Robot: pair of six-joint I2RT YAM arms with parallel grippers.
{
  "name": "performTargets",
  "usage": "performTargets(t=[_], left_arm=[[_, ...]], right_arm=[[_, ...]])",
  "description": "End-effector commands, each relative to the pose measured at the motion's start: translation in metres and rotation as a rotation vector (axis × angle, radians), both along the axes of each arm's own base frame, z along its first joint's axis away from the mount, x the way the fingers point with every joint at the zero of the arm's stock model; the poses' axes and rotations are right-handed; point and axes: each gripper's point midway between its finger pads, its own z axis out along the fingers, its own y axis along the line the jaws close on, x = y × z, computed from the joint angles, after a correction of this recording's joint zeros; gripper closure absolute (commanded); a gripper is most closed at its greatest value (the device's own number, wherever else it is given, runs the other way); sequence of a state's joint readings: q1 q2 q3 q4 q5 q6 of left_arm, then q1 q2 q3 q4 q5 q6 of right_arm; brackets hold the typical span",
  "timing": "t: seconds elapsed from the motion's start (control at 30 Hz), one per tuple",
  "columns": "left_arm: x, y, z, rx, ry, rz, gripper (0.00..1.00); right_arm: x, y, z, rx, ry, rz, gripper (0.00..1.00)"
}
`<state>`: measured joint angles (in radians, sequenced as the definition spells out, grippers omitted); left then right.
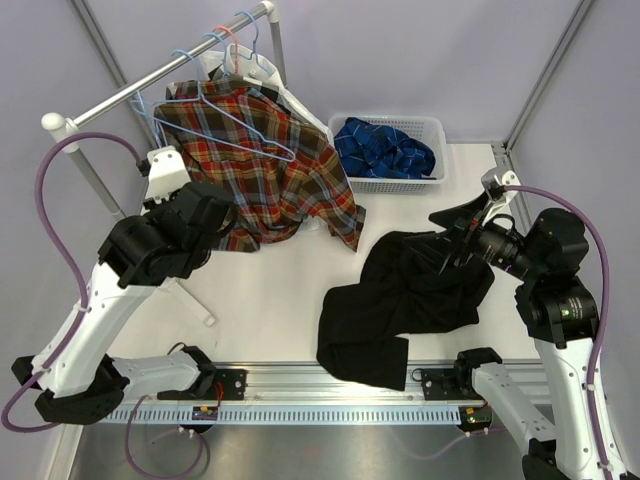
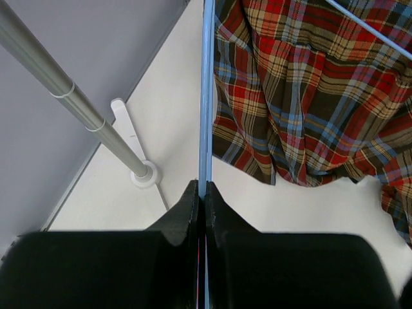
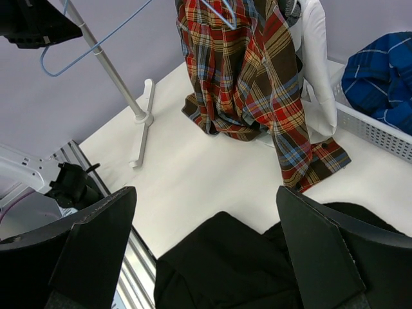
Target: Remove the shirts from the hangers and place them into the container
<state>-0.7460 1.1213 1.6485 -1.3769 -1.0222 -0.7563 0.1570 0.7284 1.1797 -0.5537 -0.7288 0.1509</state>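
Note:
My left gripper [image 2: 205,190] is shut on the wire of a bare light blue hanger [image 2: 206,90], held up in front of the red-orange plaid shirt [image 1: 275,175] that hangs from the rail. In the top view the left gripper [image 1: 163,160] sits by that hanger's [image 1: 215,125] left corner. The black shirt [image 1: 410,290] lies crumpled on the table. Above it my right gripper [image 3: 205,193] stands wide open with nothing between its fingers; it shows in the top view too [image 1: 452,235]. The container [image 1: 395,186] at the back holds the blue plaid shirt [image 1: 385,148].
The metal rail [image 1: 150,78] carries more hangers [image 1: 240,35] and a white shirt [image 1: 295,100] behind the plaid one. Its post [image 2: 77,103] and white foot [image 2: 145,174] stand left of my left gripper. An aluminium track [image 1: 320,380] runs along the near edge.

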Motion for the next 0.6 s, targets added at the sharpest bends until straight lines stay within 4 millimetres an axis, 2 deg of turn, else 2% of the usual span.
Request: performTargets(t=[0.0,0.1,0.33,0.57], left_arm=[[0.012,0.015,0.035,-0.010,-0.162,0.130,1.00],[0.020,0.015,0.033,0.005,-0.164,0.152,1.00],[0.022,0.004,0.027,-0.051,-0.140,0.101,1.00],[0.023,-0.006,-0.006,-0.051,-0.053,0.067,1.00]], right_arm=[[-0.005,0.005,0.008,0.027,-0.021,0.034,0.01],[-0.005,0.005,0.007,0.029,-0.011,0.035,0.01],[-0.004,0.006,0.005,0.031,0.003,0.035,0.01],[-0.003,0.006,0.008,0.031,0.000,0.034,0.00]])
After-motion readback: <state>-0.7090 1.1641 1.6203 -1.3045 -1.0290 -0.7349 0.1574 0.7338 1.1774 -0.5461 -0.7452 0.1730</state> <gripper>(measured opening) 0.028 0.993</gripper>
